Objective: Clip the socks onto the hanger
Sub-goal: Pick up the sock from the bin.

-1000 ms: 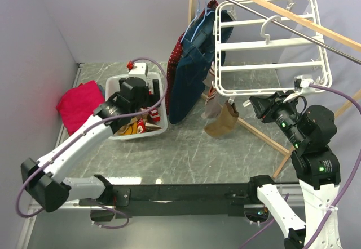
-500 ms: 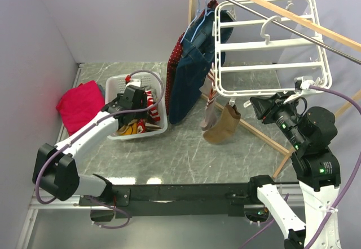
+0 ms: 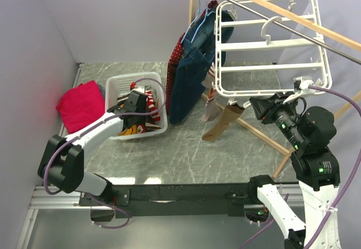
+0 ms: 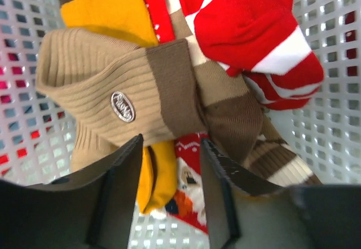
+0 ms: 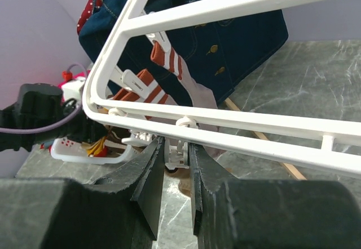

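The white hanger (image 3: pixel 265 45) hangs from the rail, and two beige socks (image 3: pixel 221 123) dangle from clips under its near-left corner. In the right wrist view their reddish striped cuffs (image 5: pixel 163 58) show behind the frame bar (image 5: pixel 254 126). My right gripper (image 5: pixel 176 145) is shut on a white clip (image 5: pixel 176 155) under that bar; it also shows from above (image 3: pixel 256 105). My left gripper (image 3: pixel 128 115) reaches down into the white basket (image 3: pixel 141 77). Its jaws (image 4: pixel 172 164) stand open over a yellow sock (image 4: pixel 155 176) and a red patterned sock (image 4: pixel 189 173), just below a tan-and-brown ribbed sock (image 4: pixel 113 85).
A red-and-white striped sock (image 4: pixel 248 23) lies in the basket too. A navy garment (image 3: pixel 189 74) on a light-blue hanger (image 3: pixel 197 18) hangs left of the frame. A pink cloth (image 3: pixel 82 105) lies at the far left. The wooden rack's leg (image 3: pixel 265 137) crosses the floor on the right.
My left arm has dropped lower into the basket and its jaws have narrowed. The hanging socks have swung slightly. The right gripper has not moved.
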`<move>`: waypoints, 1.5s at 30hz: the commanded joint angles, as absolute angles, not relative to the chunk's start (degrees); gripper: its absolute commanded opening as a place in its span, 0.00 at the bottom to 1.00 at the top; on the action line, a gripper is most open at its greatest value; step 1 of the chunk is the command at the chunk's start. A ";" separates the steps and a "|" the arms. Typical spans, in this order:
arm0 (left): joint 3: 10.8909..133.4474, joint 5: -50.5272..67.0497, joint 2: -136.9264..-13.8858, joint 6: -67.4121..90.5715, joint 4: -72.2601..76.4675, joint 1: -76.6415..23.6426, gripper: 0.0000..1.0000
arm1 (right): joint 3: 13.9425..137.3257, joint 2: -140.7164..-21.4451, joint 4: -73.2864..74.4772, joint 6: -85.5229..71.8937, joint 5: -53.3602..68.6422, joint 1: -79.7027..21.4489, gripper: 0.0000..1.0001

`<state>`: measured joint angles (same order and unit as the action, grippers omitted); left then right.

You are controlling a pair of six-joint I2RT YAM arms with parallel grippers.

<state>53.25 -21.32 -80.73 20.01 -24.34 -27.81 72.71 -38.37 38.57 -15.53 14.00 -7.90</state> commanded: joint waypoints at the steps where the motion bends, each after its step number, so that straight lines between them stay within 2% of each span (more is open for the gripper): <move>1: 55.11 -22.50 -82.61 16.97 -20.13 -27.42 0.49 | 72.51 -38.14 37.62 -15.12 14.50 -8.09 0.00; 5: 56.25 -23.38 -86.04 16.61 -20.66 -27.16 0.49 | 72.25 -38.06 37.44 -15.21 14.59 -8.26 0.00; 9: 57.21 -24.61 -86.05 16.17 -19.25 -26.54 0.44 | 71.98 -37.79 37.18 -15.29 14.50 -8.17 0.00; 14: 59.59 -26.63 -87.27 14.86 -18.64 -25.84 0.43 | 71.81 -37.62 37.18 -15.21 14.41 -8.17 0.00; 30: 61.96 -24.52 -91.23 14.94 -17.75 -24.00 0.43 | 71.81 -37.53 36.91 -15.73 14.85 -8.26 0.00; 33: 61.96 -24.43 -91.84 15.12 -17.84 -23.82 0.38 | 71.72 -37.44 36.74 -15.82 14.94 -8.17 0.00; 35: 62.14 -24.26 -92.11 15.12 -17.84 -23.64 0.29 | 71.72 -37.44 36.83 -15.73 14.85 -8.26 0.00; 37: 62.14 -24.08 -91.67 15.21 -17.84 -23.55 0.26 | 71.72 -37.35 36.83 -15.73 14.85 -8.17 0.00; 41: 62.40 -24.26 -90.09 15.29 -18.37 -23.47 0.06 | 71.63 -37.18 36.74 -15.82 14.85 -8.17 0.00; 43: 62.75 -24.52 -87.47 15.29 -19.51 -23.38 0.01 | 71.80 -37.27 36.91 -15.65 14.94 -8.17 0.00; 45: 63.89 -25.05 -85.00 15.12 -20.39 -23.47 0.01 | 71.98 -37.35 36.91 -15.73 14.94 -8.17 0.00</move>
